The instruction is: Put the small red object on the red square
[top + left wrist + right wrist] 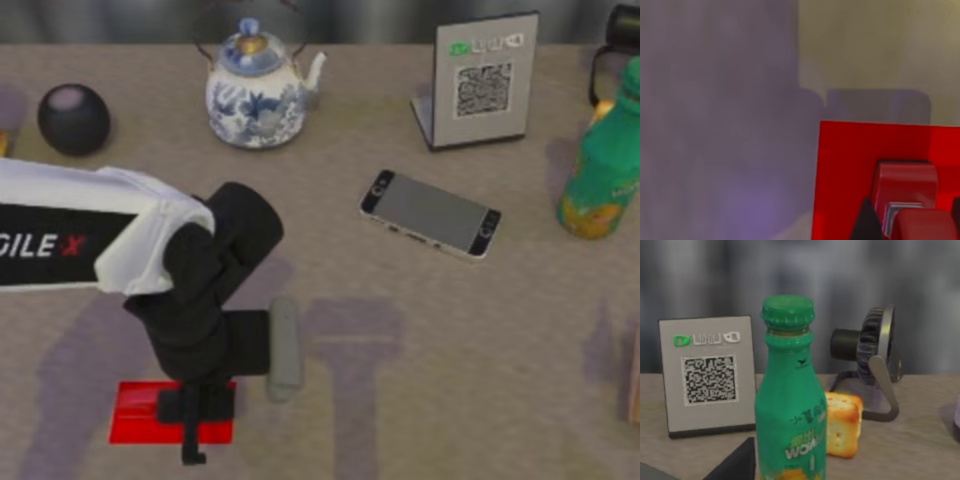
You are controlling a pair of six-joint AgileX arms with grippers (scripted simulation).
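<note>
Our left arm reaches in from the left side of the table and bends down over the red square [130,420], a flat bright red patch lying on the tabletop [430,350] near its front edge. The left gripper [193,428] hangs directly above the square, and its dark fingers hide the square's middle in the top view.

In the left wrist view the small red object [905,187] sits between those fingers [865,222], with the red square [850,170] spread out right beneath it. The fingers stand narrow, closed around the object. We cannot tell whether the object already touches the square or is held just above it.

Taking the red square as our landmark, a smartphone [430,213] lies face up well away from it, toward the back and right. A blue and white porcelain teapot [256,92] stands far behind the square, and a black ball [73,118] rests at the back left. A QR code sign [482,80] stands upright behind the phone. A green drink bottle [603,165] stands far to the right of the square.

Our right arm is out of the top view. Its wrist camera faces the green bottle, the sign, a piece of toast [842,424] and a small desk fan [872,357]. We cannot tell how the right gripper's fingers stand.
</note>
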